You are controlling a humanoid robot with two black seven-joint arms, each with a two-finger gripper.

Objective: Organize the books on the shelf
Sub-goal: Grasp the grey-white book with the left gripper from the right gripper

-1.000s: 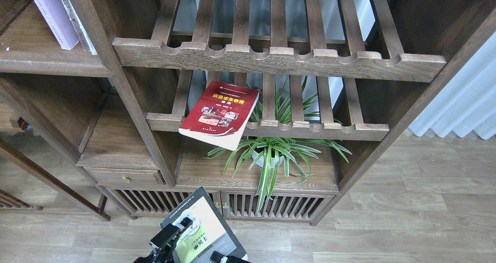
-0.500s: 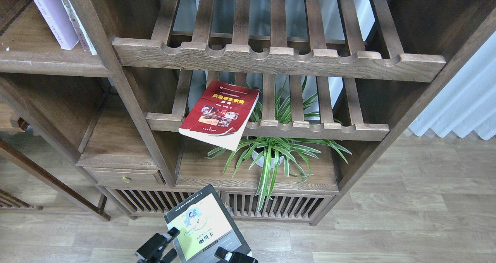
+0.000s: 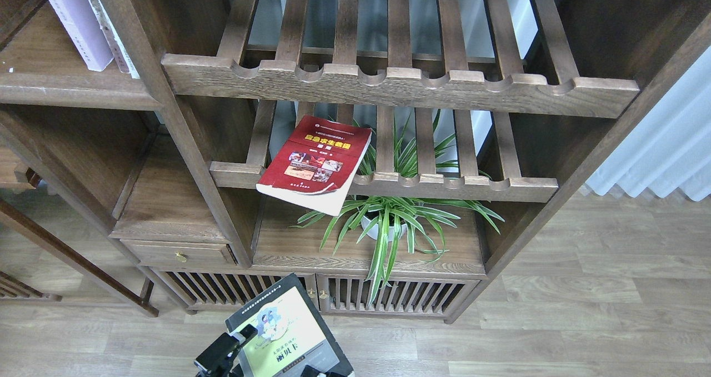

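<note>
**Desk:** What carries everything here?

**Photographer:** A pale wood-plank floor [image 3: 583, 310]. A tall dark wooden cabinet [image 3: 183, 138] stands directly on it. At right, a white curtain [image 3: 666, 155] hangs down to floor level.

**Desk:** And inside the cabinet?

**Photographer:** At upper left, a dark-brown shelf board [image 3: 66, 88] holds a lavender-white book [image 3: 72, 21] standing at a lean, with other volumes just beside it. A red book [image 3: 316, 163] lies flat on the lower slatted rack [image 3: 444, 187], its near corner jutting out past the notched front rail. Beneath it, a potted plant [image 3: 383, 227] in a white pot sits on the lower board [image 3: 300, 244], leaves spilling over the front edge.
</note>
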